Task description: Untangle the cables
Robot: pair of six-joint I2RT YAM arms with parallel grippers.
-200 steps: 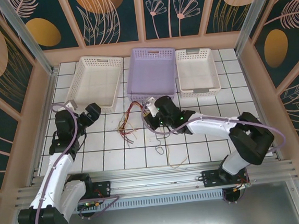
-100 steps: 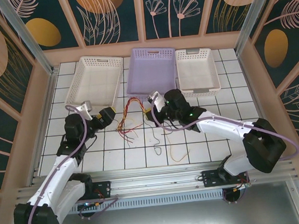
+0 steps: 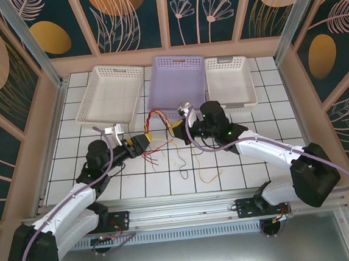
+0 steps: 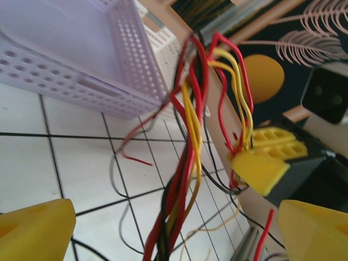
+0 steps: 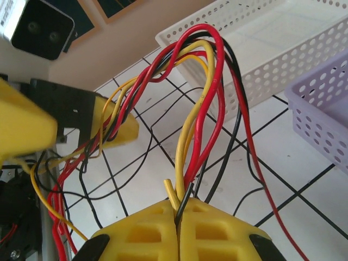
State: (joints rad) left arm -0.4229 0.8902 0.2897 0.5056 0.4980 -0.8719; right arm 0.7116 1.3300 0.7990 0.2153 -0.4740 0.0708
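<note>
The right claw (image 5: 176, 228) is pressed closed, its yellow fingers (image 5: 217, 231) meeting on a yellow and a black strand of the cables (image 5: 204, 92); from that pinch the red, yellow and black wires arch upward as a bundle and run across to the left claw (image 5: 70, 130); the left claw stands spread wide, one finger on each side of the bundle and not closed on it; in its own wrist view the wires hang between its fingertips (image 4: 35, 231); seen from above, both claws sit near the middle of the white tiled desk (image 3: 271, 113), just in front of the lavender basket (image 3: 178, 58); loose black and yellow ends trail over the tiles toward the near edge; the left white basket (image 3: 118, 68) and the right white basket (image 3: 226, 59) flank the lavender one along the far side.
</note>
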